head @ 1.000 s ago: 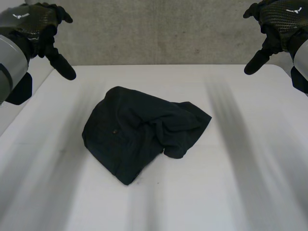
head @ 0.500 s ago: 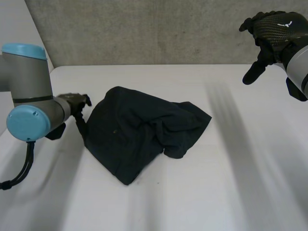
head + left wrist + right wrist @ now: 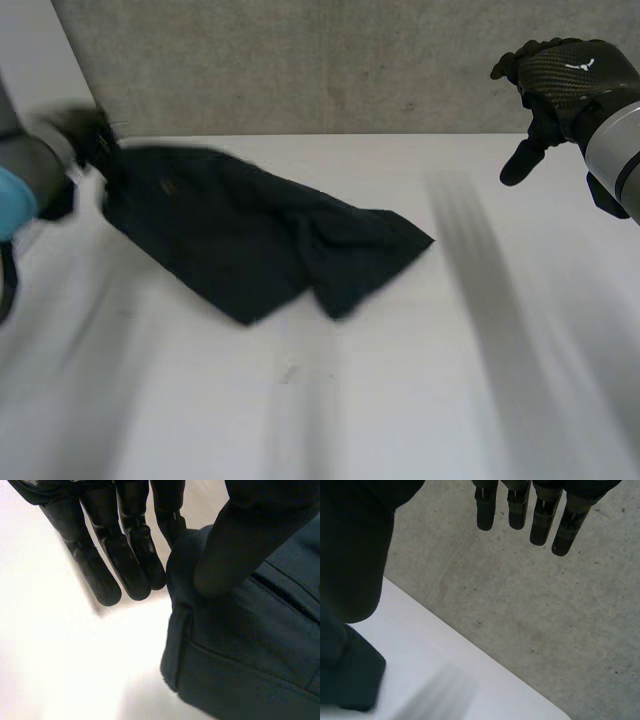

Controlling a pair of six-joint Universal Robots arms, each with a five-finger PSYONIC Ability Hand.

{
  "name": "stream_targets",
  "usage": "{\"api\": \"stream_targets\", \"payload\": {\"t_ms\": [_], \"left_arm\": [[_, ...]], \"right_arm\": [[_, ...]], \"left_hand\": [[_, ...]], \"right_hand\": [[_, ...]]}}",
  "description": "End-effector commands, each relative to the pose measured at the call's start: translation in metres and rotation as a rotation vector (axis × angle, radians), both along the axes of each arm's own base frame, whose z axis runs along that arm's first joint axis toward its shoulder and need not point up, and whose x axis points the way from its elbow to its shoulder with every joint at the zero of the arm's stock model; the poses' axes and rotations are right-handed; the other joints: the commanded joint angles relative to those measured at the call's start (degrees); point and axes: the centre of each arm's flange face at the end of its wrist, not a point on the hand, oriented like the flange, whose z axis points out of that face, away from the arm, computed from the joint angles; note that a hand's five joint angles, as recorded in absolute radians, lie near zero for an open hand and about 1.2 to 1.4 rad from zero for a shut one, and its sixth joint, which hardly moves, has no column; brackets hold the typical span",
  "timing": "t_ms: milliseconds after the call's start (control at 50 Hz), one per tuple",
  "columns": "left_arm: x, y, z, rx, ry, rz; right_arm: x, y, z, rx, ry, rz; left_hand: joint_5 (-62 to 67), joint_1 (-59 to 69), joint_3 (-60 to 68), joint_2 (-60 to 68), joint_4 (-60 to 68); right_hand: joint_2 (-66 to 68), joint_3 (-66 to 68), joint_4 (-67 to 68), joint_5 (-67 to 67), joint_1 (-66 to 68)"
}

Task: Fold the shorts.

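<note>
Dark-blue cloth in the grip: pinching the shorts [image 3: 230, 230] at a seamed corner between the thumb and one finger of the left robot hand [image 3: 240, 535], holding the other fingers [image 3: 127, 565] straight just beside the cloth. Lifted off the worktop [image 3: 400, 400] at the gripped end, running lengthwise from that grip out toward the right robot hand [image 3: 565, 75]. Hovering there with fingers relaxed, holding nothing, well apart from the free end. Judging the left nearer, so probably leading the fold.
</note>
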Motion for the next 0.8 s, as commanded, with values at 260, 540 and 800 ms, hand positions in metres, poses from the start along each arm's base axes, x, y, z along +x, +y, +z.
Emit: {"api": "stream_targets", "payload": {"t_ms": [260,540,800], "left_arm": [[-0.184,0.122,0.003,-0.18,0.044,-0.572],[-0.229,0.204,-0.053,-0.026,-0.065,-0.77],[-0.139,0.177,-0.025,-0.012,-0.176,-0.553]], "right_arm": [[0.002,0.003,0.003,-0.007,-0.002,0.006],[0.0,0.003,0.004,-0.01,-0.005,0.001],[0.014,0.026,-0.044,0.148,0.193,0.201]], "left_hand": [[15.77,14.24,12.08,11.8,11.77],[-52.17,-53.7,-55.85,-56.14,-56.17],[-52.17,-53.7,-55.86,-56.14,-56.17]], "right_hand": [[-2.9,-2.42,-3.8,-4.27,-1.86],[-2.9,-2.42,-3.8,-4.27,-1.86],[-2.9,-2.42,-3.8,-4.27,-1.86]]}}
